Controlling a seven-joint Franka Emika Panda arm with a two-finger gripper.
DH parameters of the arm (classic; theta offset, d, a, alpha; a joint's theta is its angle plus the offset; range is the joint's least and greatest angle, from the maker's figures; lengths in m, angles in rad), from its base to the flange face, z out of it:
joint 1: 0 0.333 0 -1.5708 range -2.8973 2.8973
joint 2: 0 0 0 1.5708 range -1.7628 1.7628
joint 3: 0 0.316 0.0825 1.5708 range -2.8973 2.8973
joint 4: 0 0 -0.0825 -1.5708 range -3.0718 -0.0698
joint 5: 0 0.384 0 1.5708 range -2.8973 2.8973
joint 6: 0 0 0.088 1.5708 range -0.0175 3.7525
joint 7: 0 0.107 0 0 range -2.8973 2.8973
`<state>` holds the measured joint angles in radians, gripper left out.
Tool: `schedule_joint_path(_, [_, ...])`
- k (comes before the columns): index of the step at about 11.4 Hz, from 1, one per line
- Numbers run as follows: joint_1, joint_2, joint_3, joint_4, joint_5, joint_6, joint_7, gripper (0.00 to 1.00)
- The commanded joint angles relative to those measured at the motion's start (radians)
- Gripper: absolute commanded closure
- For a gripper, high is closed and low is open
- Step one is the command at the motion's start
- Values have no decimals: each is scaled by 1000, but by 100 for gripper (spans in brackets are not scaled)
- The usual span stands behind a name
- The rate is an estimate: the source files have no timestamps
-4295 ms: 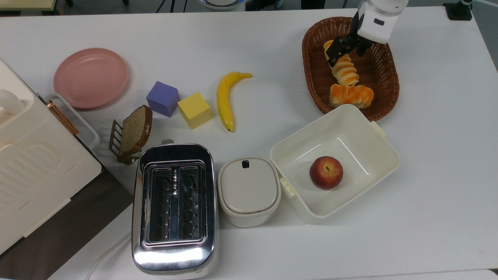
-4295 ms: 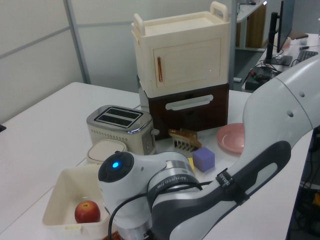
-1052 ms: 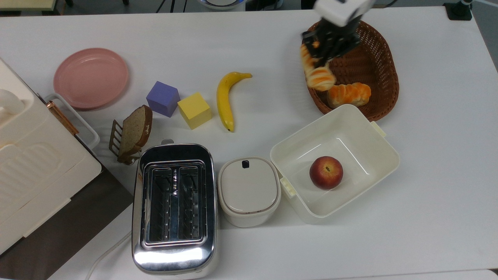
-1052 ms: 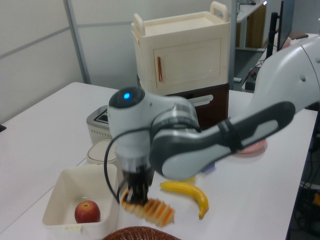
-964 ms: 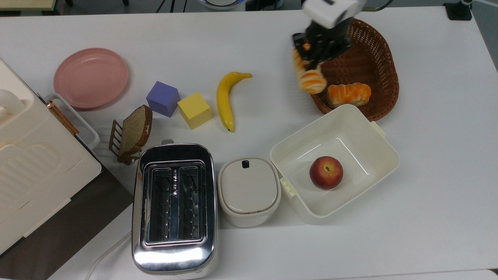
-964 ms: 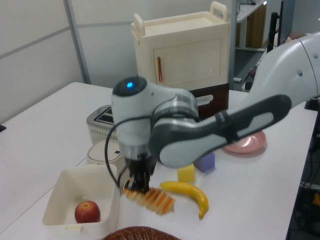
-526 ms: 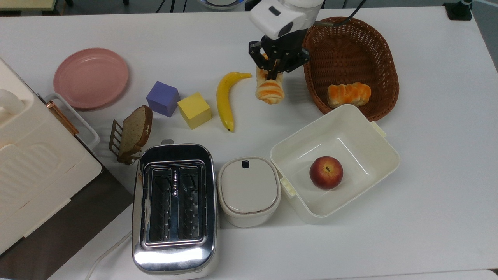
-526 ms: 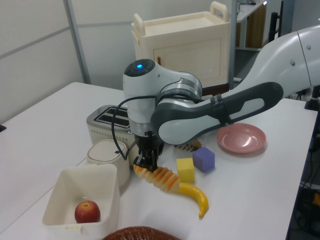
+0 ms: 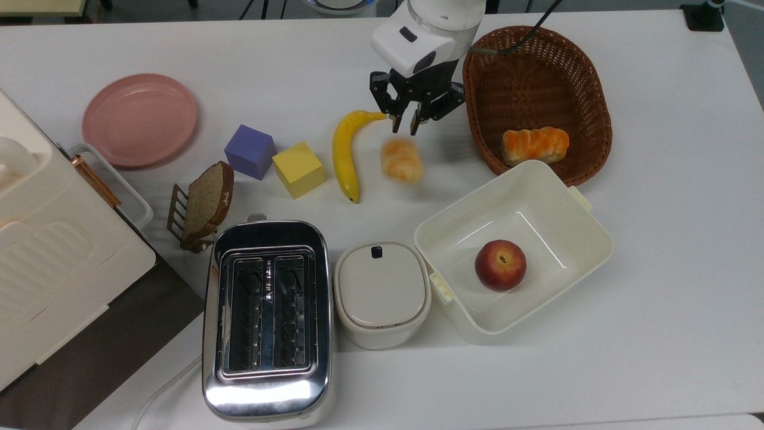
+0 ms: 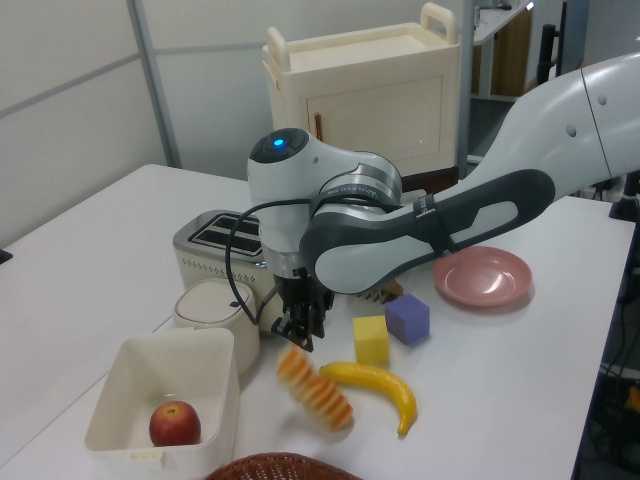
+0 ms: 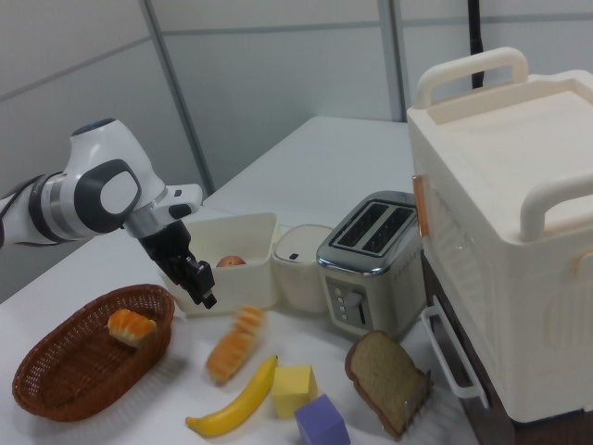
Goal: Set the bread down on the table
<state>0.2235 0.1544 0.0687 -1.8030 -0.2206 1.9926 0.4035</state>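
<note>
White table [image 9: 656, 209], three breads [image 9: 401, 159], one open-fingered pincer [image 9: 404, 126]

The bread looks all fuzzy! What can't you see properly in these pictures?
- The bread: blurred in the top view, so whether it already rests on the table is unclear.
- The hand: open just above the bread.
- The toaster: in the left view the arm hides its right side.
- The basket: cut off by the left view's bottom edge.
- The pink plate: it is out of frame in the right view.

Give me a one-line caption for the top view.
Open tool above the released bread, between banana and basket.
</note>
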Motion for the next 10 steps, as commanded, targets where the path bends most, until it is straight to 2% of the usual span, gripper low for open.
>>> schedule_joint_path(1, [5,-13,-4,-16,-14,11,-9,0])
schedule_joint_path(4, [-4,-22,-6,-12,-11,2,-5,0])
schedule_joint_path(6, [-88,-88,-6,-4,-14,-6,-12,0])
schedule_joint_path(8, [-212,-110,-6,72,3,-101,-29,0])
schedule_joint_path(10, [-251,-118,-19,149,10,-156,-69,0])
